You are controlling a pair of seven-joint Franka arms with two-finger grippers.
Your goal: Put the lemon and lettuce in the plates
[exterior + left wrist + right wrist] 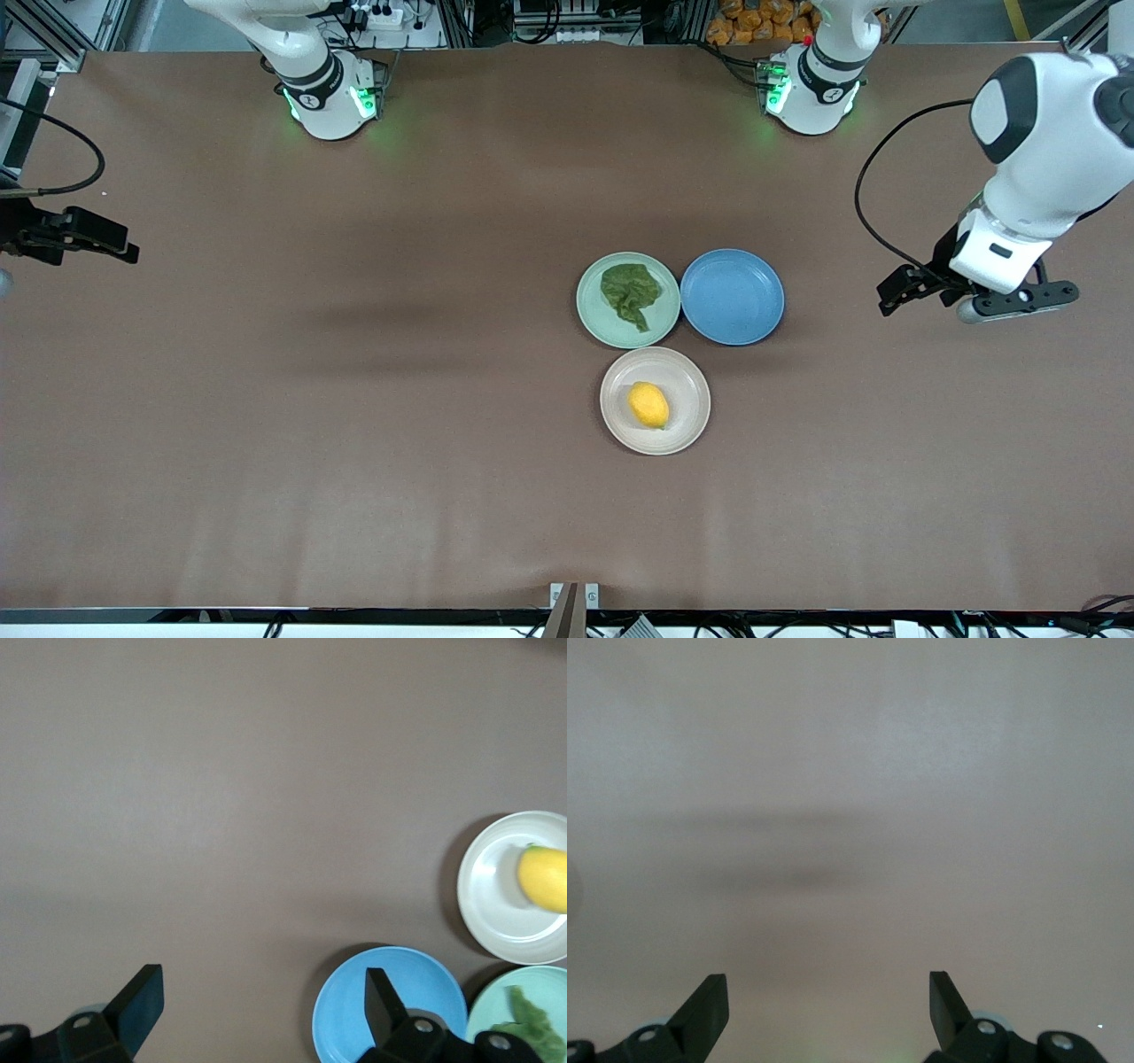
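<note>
The dark green lettuce [630, 296] lies in the pale mint plate [592, 306]. The yellow lemon [649, 405] lies in the beige-white plate [689, 399], which sits nearer the front camera. My left gripper [1014, 299] is open and empty, up over bare table toward the left arm's end. Its wrist view [263, 1005] shows the lemon [543, 877], the beige-white plate [492, 904], the lettuce [532, 1028] and the mint plate [487, 1001]. My right gripper [53, 237] is open and empty over the right arm's end of the table. Its wrist view [828, 1001] shows only bare table.
An empty blue plate [732, 296] touches the mint plate on the side toward the left arm's end; it also shows in the left wrist view [345, 1010]. The three plates cluster together on the brown table [354, 399].
</note>
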